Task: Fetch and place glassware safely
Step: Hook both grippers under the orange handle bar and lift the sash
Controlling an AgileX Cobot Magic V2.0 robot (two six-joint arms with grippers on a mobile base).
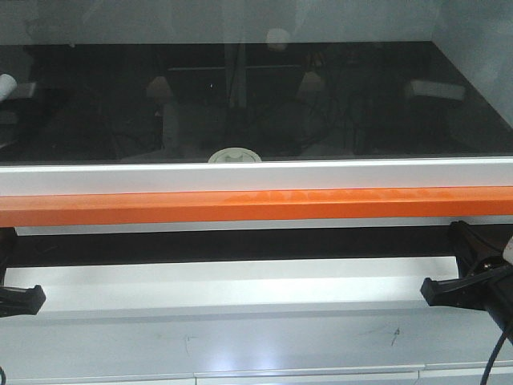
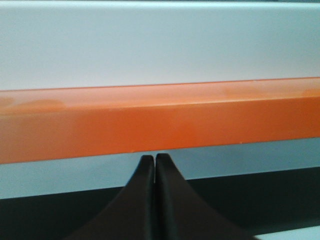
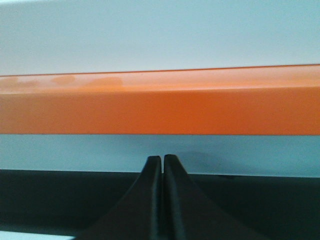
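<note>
In the exterior front-facing view, a black glossy counter (image 1: 96, 120) is seen across the upper half, with dim reflections spread over it and pale walls behind it. A white rail (image 1: 361, 173) runs along its near edge, and directly beneath it an orange bar (image 1: 256, 204) spans the full width. Lower down, a dark gap is followed by a white ledge (image 1: 240, 293). The jar (image 1: 234, 155) is found at the near middle of the counter, just behind the white rail. Only its round white lid is shown above the rail, and its body is hidden. The left end effector (image 1: 24, 298) is seen at the left edge and the right end effector (image 1: 445, 287) at the right edge, both over the ledge and well apart from the jar.

In the left wrist-mounted view, the orange bar fills the middle band, between pale surfaces above and below. The black fingers (image 2: 145, 200) are pressed together, nothing is held between them, and their tips are pointed at the bar's lower edge.

In the right wrist-mounted view, the same bar is faced. Its fingers (image 3: 150, 200) are likewise clenched and empty.
</note>
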